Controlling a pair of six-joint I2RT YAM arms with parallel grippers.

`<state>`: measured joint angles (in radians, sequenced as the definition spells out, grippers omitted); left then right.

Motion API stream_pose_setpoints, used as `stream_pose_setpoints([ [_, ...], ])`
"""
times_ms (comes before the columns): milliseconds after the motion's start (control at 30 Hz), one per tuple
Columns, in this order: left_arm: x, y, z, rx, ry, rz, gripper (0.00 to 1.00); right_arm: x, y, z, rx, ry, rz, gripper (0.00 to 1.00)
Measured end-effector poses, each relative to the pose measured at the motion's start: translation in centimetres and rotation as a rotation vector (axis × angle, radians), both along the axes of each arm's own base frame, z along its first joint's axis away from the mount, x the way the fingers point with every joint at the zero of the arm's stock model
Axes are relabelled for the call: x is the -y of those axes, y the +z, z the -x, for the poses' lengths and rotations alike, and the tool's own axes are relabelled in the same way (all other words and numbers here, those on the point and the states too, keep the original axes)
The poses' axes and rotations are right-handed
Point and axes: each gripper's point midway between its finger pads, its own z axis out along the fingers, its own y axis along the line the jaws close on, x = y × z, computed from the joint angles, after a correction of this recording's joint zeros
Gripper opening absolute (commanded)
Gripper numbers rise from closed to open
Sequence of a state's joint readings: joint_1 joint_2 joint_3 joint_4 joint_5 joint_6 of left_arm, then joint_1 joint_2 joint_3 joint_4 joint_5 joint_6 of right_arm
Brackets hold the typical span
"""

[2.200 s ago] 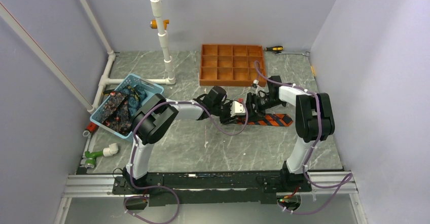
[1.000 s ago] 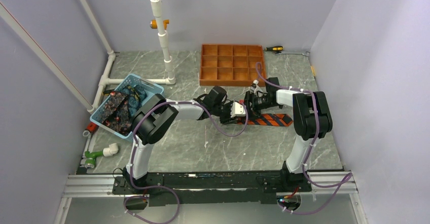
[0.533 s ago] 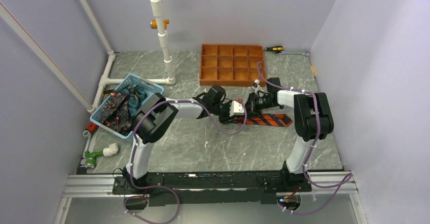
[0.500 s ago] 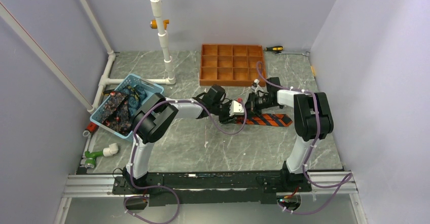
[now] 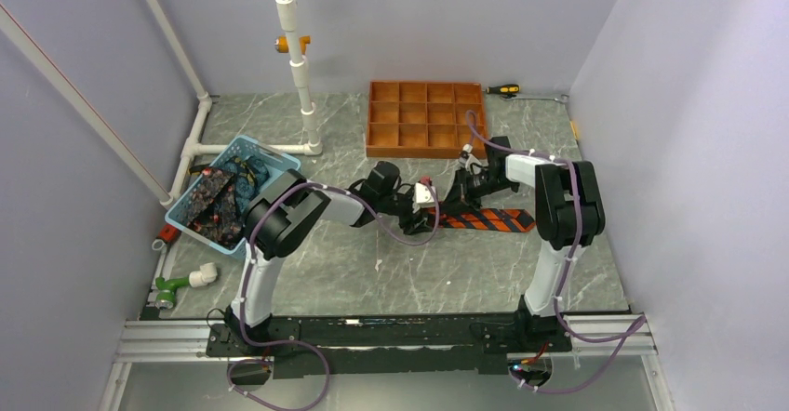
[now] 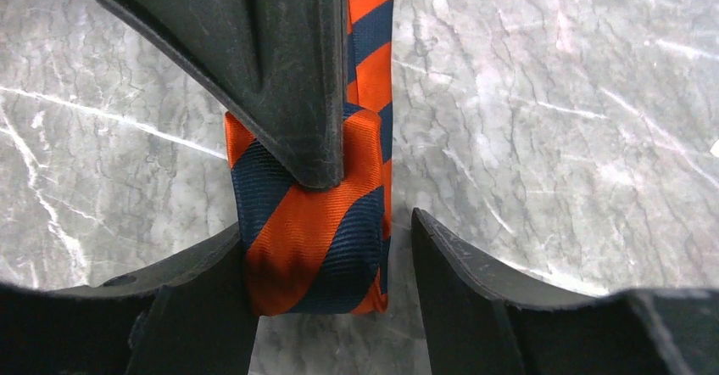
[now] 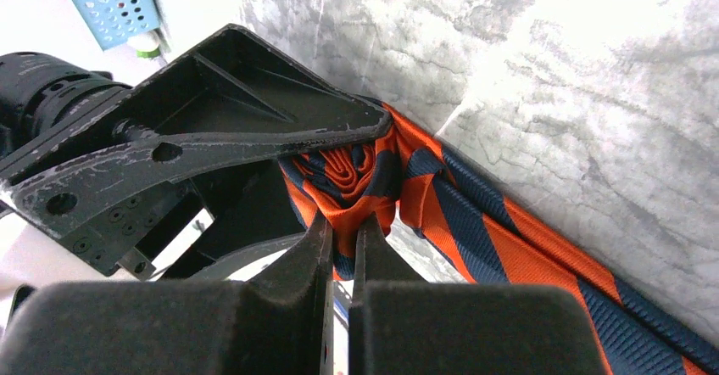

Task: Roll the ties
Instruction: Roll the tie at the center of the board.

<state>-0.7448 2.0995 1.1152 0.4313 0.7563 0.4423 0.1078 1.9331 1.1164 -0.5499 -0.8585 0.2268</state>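
One striped tie (image 5: 493, 219), in orange and dark navy diagonal bands, lies flat on the marble table, with its left end wound into a small roll (image 6: 314, 231). My right gripper (image 7: 342, 226) is shut on the roll's folded layers, pinching them from above. My left gripper (image 6: 326, 239) is open around the same roll. Its left finger (image 6: 203, 307) touches the fabric and its right finger (image 6: 475, 290) stands a little off it. In the top view both grippers meet at the table's middle, the left gripper (image 5: 426, 197) beside the right gripper (image 5: 456, 194). More dark patterned ties (image 5: 212, 202) lie in a blue basket.
The blue basket (image 5: 279, 162) stands at the left. An orange-brown gridded tray (image 5: 424, 151) sits just behind the grippers, and a screwdriver (image 5: 503, 89) lies at the back wall. White pipes (image 5: 300, 67) rise at the back left, and pipe fittings (image 5: 177, 285) lie at the left edge.
My right gripper has shut on the roll. My left gripper has opened off it and its wrist has drawn slightly left. The tie's flat length has not moved.
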Motion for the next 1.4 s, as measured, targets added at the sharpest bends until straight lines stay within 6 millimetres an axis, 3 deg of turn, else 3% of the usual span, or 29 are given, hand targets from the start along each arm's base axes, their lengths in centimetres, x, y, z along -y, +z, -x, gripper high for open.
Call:
stream_pose_setpoints([
  [200,1.1,-0.1,-0.4,-0.047,0.029,0.111,0.55,0.0,-0.2,0.0,-0.040,0.000,-0.051,0.00],
  [267,1.6,-0.1,-0.6,-0.058,0.034,0.153,0.44,0.1,-0.2,0.0,-0.048,0.000,-0.075,0.00],
  [400,1.7,-0.1,-0.6,-0.076,0.036,0.196,0.14,0.0,-0.2,-0.2,-0.049,0.007,-0.121,0.00],
  [533,0.9,-0.1,-0.6,-0.056,0.088,0.146,0.01,-0.6,-0.2,-0.1,-0.040,0.036,-0.142,0.14],
  [667,-1.5,-0.2,-0.7,-0.051,0.178,0.048,0.00,-2.6,-0.1,0.0,-0.018,0.101,-0.163,0.28],
  [800,-4.3,-0.3,-0.7,-0.043,0.236,-0.044,0.00,-4.7,-0.4,-0.5,0.039,0.180,-0.163,0.51],
  [933,-5.1,-0.5,-0.8,-0.032,0.234,-0.097,0.00,-4.8,-0.2,-0.7,0.068,0.192,-0.166,0.63],
  [1167,-4.9,-0.5,-0.9,-0.004,0.206,-0.144,0.00,-1.4,1.2,-1.4,0.147,0.093,-0.091,0.58],
  [1400,-4.8,-0.5,-1.0,0.014,0.189,-0.164,0.00,-3.7,1.9,-1.3,0.181,0.103,-0.108,0.50],
])
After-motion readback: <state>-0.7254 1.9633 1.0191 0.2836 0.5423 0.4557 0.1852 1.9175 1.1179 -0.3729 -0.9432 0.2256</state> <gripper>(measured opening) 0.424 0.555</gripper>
